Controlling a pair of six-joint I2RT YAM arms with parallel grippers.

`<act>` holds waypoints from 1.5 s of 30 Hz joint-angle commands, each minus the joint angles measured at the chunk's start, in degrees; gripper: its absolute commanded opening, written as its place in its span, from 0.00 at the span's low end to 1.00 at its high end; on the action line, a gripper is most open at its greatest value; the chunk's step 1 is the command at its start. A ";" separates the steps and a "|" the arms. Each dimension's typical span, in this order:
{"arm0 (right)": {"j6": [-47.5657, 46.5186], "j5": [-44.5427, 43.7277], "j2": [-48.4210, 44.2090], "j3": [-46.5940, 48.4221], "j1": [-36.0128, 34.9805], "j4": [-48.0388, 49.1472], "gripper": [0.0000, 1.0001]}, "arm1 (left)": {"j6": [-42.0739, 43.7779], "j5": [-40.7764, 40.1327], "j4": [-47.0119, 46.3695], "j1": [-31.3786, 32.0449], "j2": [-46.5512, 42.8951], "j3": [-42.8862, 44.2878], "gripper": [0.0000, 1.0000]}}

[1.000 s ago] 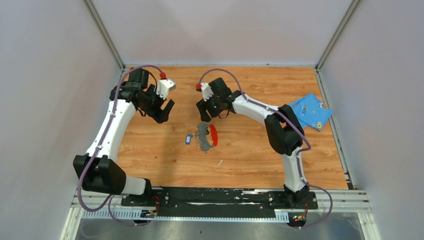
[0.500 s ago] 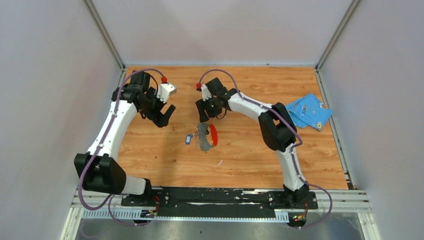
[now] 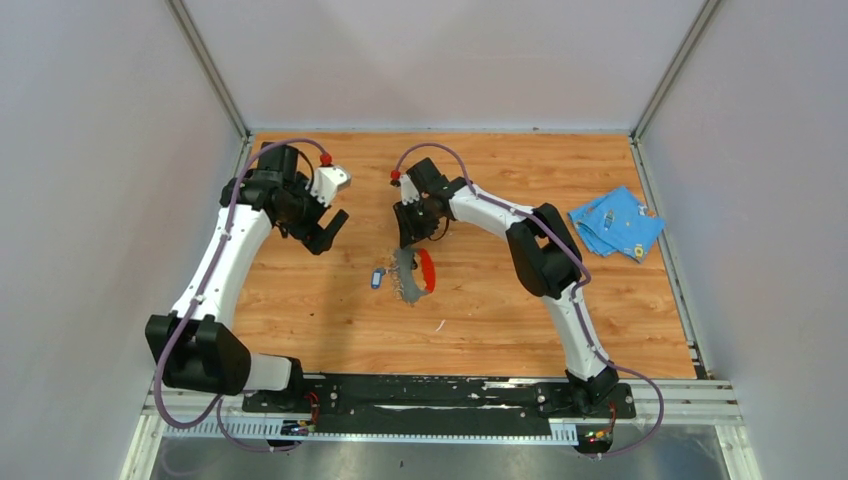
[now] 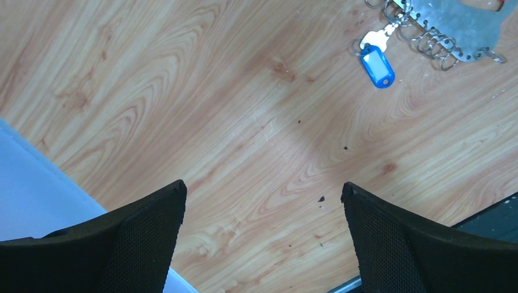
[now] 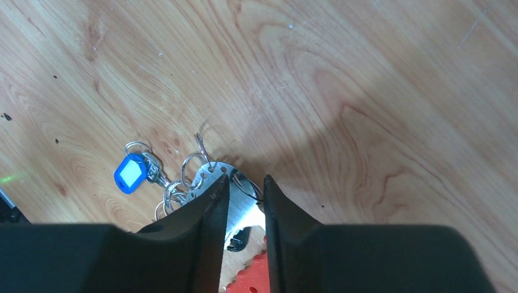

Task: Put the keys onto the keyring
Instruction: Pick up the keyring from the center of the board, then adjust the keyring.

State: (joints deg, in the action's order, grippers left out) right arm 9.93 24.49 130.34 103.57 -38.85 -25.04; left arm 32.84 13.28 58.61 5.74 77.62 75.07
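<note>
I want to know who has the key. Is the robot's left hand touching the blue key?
Apart. The left wrist view shows a wide stretch of wooden tabletop between the open left hand and the blue key.

Wood-grain table (image 3: 300, 290), pretty scuffed up. Around the middle of the frame there's the keyring (image 3: 415, 272), a grey and red fob, lying flat, with a blue-headed key (image 3: 377, 278) right at its left side. Crumpled blue cloth (image 3: 615, 222) over at the right edge, and a tiny white scrap (image 3: 438, 325) below the fob.

bright, even overhead light, soft shadows, all views sharp.
</note>
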 commanded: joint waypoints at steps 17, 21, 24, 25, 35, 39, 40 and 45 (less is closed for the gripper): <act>-7.82 10.62 -16.54 -8.94 -2.80 6.93 0.00 | 1.72 6.22 -5.79 -0.55 -10.97 -5.44 1.00; -6.70 8.62 -23.15 -13.95 -4.61 7.41 0.00 | 3.68 16.08 -5.79 -0.55 -14.55 -8.93 1.00; -3.23 8.25 -27.36 -16.11 -5.50 6.70 0.00 | 6.60 20.54 -5.79 -0.47 -18.08 -10.82 1.00; -1.70 8.62 -28.95 -16.85 -5.58 6.60 0.00 | 7.71 21.30 -5.79 -0.46 -19.39 -11.09 1.00; 5.44 8.40 -42.54 -18.43 -9.92 4.83 0.00 | 1.10 30.71 -5.79 4.02 -29.58 -11.03 1.00; 5.94 7.46 -45.13 -16.97 -12.48 3.68 0.00 | -5.33 32.54 -5.87 12.60 -31.65 -10.72 1.00; 5.76 7.10 -45.62 -16.49 -13.52 3.42 0.00 | -6.36 32.41 -5.83 13.87 -31.59 -10.27 1.00; 4.73 4.18 -46.75 -13.42 -16.69 1.11 0.00 | -13.08 34.76 -8.71 14.69 -30.42 -9.48 1.00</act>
State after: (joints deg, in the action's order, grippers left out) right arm 14.41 31.42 84.99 86.78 -53.06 -20.91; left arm 27.62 44.69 52.62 19.79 46.48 64.34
